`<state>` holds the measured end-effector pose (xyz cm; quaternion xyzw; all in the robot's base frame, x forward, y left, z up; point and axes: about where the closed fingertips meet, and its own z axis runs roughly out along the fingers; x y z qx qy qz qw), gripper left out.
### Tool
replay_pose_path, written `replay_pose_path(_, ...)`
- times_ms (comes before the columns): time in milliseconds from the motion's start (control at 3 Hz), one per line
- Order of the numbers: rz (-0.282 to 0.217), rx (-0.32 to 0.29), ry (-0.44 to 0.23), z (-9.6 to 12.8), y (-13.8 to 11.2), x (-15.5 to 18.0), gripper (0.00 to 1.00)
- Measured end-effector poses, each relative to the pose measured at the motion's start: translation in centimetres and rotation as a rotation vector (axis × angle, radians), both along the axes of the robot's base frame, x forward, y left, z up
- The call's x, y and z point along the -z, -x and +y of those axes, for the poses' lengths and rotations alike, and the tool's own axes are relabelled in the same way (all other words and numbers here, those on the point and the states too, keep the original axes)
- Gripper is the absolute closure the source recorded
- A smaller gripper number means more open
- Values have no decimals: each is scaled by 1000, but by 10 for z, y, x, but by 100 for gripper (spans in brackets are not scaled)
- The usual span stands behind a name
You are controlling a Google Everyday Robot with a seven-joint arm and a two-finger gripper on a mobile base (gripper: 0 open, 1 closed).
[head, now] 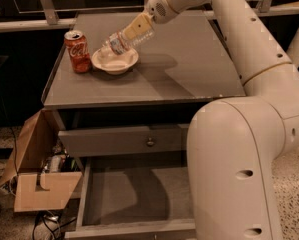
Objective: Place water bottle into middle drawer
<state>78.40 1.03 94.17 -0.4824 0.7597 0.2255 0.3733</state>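
Observation:
The water bottle (116,43) is a clear plastic bottle with a red-and-white label. It lies tilted in the air just above a white bowl (115,62) on the cabinet top, with one end pointing down-left. My gripper (139,30) is shut on the bottle's upper right end, and the arm reaches in from the upper right. The middle drawer (134,196) stands pulled open at the bottom of the view, below and in front of the bottle. Its grey floor is bare.
A red Coca-Cola can (77,51) stands just left of the bowl. A shut drawer front with a round knob (150,141) sits above the open drawer. An open cardboard box (39,176) stands on the floor at the left. My white base (234,174) covers the drawer's right part.

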Motion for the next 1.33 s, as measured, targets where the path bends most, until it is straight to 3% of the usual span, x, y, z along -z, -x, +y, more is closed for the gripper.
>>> replay_pose_path(333, -54, 43, -1, -18, -4, -39, 100)
replay_pose_path(667, -54, 44, -1, -18, -4, -39, 100)
replay_pose_path(1333, -59, 158, 11, -64, 16, -84, 100)
